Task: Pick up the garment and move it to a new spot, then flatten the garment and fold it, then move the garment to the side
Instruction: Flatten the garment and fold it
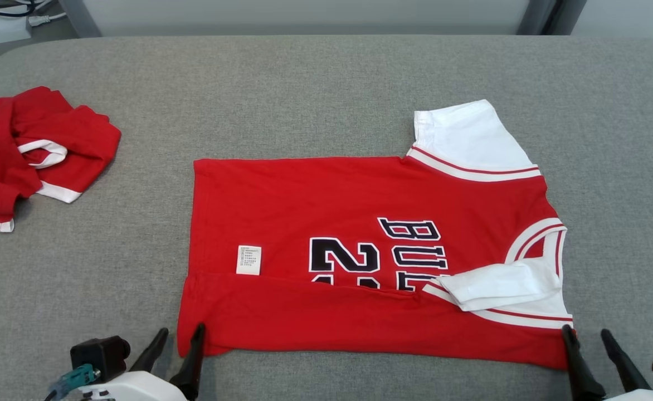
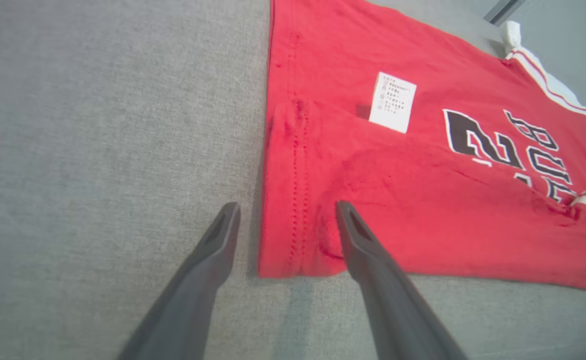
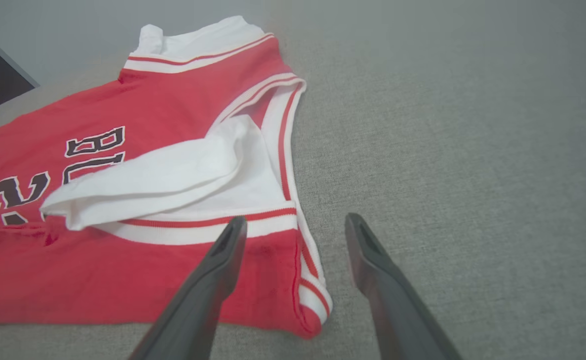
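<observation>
Pretty bright and even, soft light from above, no glare. Just faint shadows along the jersey [image 2: 423, 190] hem and beside the crumpled red cloth [image 1: 25, 150] on the table [image 1: 326, 83]. Head view's sharp; wrist views warp toward the edges and the fingers [image 2: 208, 265] look soft.

right hand [image 3: 295, 221] splayed, straddling corner of red jersey [image 3: 148, 100], grey surface [image 3: 448, 125]

My head camera looks forward and down over the tabletop [image 1: 326, 83]. Each wrist camera sits low and close at one near corner of the garment [image 1: 304, 189]; both share its lettering [image 1: 410, 250].
</observation>
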Robot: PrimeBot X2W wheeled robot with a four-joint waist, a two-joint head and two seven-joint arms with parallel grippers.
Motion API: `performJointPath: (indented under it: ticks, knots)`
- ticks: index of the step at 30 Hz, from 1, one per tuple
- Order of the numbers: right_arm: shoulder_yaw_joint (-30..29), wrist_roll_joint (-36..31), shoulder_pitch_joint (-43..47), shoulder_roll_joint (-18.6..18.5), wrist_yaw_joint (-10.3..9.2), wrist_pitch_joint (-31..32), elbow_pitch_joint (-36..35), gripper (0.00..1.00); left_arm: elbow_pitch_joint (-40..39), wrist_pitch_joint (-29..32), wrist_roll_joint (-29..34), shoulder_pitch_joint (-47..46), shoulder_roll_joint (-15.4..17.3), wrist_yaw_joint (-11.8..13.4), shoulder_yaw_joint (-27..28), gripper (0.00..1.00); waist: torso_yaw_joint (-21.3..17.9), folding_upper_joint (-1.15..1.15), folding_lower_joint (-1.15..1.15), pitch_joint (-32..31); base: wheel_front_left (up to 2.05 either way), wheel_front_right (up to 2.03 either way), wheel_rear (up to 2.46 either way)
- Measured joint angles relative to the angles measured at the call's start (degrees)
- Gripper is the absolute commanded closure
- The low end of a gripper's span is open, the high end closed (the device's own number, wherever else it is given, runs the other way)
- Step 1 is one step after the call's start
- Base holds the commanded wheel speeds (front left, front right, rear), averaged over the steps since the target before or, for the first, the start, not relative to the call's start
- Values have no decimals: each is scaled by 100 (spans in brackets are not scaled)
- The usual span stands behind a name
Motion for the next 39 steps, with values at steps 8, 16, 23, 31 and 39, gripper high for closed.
performJointPath:
  ticks: [8, 16, 23, 31, 39]
  knots:
    - [-636, -719, 97, 52, 0, -502, -628, 0, -499, -747, 312, 87, -13, 349, 385, 0, 13, 0, 0, -218, 0, 0, 0]
    - [-615, -1216, -410, -48, 0, -419, -1028, 0, -848, -700, 1068, -273, 242, 706, 198, 0, -2, 0, 0, -558, 0, 0, 0]
    - [-235, -1123, -799, -193, 0, -245, -701, 0, -805, -465, 1212, -592, 211, 706, -88, 0, -43, 0, 0, -493, 0, 0, 0]
    - [559, -486, -3117, -1138, 0, 203, 686, 0, 208, 29, 861, -2359, -176, -16, -247, 0, 51, 0, 0, 365, 0, 0, 0]
    - [1310, -10, -4670, -1699, 0, 676, 1684, 0, 1446, 144, 746, -3777, -571, -588, -355, 0, 314, 0, 0, 1173, 0, 0, 0]
